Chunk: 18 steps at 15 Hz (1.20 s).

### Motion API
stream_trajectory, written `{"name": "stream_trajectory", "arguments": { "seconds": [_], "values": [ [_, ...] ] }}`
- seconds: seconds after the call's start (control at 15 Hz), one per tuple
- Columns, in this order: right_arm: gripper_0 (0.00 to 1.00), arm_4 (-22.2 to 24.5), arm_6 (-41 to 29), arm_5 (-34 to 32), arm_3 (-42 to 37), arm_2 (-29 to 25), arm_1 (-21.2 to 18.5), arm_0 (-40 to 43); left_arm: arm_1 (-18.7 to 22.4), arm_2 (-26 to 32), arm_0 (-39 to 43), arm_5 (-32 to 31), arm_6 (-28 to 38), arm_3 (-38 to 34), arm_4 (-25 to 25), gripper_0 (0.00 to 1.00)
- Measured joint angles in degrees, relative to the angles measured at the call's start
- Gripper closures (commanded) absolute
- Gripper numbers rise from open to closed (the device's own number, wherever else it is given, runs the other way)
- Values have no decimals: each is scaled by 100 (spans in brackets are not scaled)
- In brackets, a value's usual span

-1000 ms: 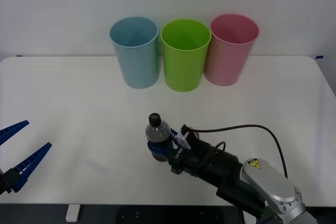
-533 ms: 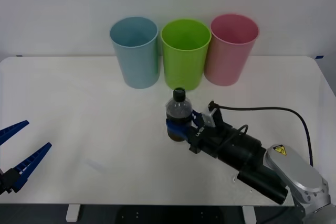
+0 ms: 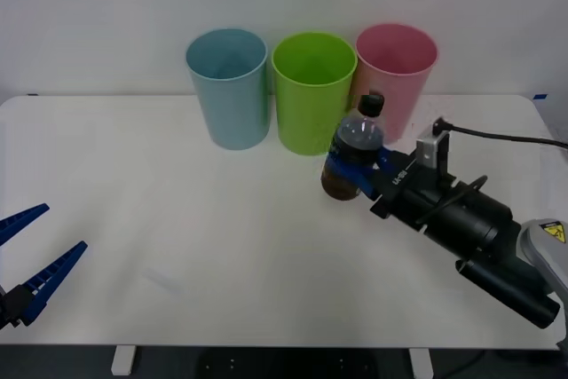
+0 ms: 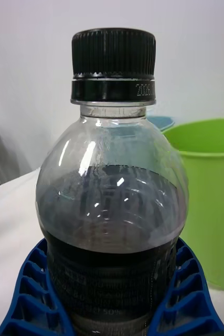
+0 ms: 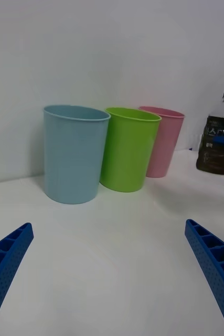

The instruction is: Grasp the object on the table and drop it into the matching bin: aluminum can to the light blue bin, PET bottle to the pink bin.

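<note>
The PET bottle (image 3: 357, 150), clear with a black cap and dark liquid in its lower half, hangs above the table (image 3: 177, 210), tilted a little to the right. My right gripper (image 3: 353, 169) is shut on its lower body, in front of the gap between the lime green bin (image 3: 312, 95) and the pink bin (image 3: 395, 77). In the right wrist view the bottle (image 4: 114, 210) stands between the blue fingers (image 4: 33, 294). The light blue bin (image 3: 229, 86) stands at the left of the row. My left gripper (image 3: 27, 264) rests open at the table's near left edge. The left wrist view shows the bottle (image 5: 217, 142) raised beside the pink bin (image 5: 163, 140).
The three bins stand side by side at the back of the table against a white wall. A black cable (image 3: 506, 138) runs from my right wrist off to the right. The lime green bin (image 4: 209, 205) is close behind the bottle.
My right gripper has lifted the bottle off the table and carried it back and to the right, from the table's front middle up to the bins. The left arm has stayed still.
</note>
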Motion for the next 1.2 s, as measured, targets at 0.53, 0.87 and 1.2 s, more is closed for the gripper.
{"name": "stream_trajectory", "arguments": {
  "seconds": [0.53,0.87,1.2],
  "values": [
    [100,-51,-1504,18,-598,-1050,-620,-266,0,0,0,0,0,0,0,0],
    [100,-57,-1971,497,-448,-1107,-1052,-842,0,0,0,0,0,0,0,0],
    [100,-38,-1844,508,667,-1073,-1131,-1875,0,0,0,0,0,0,0,0]
  ]
}}
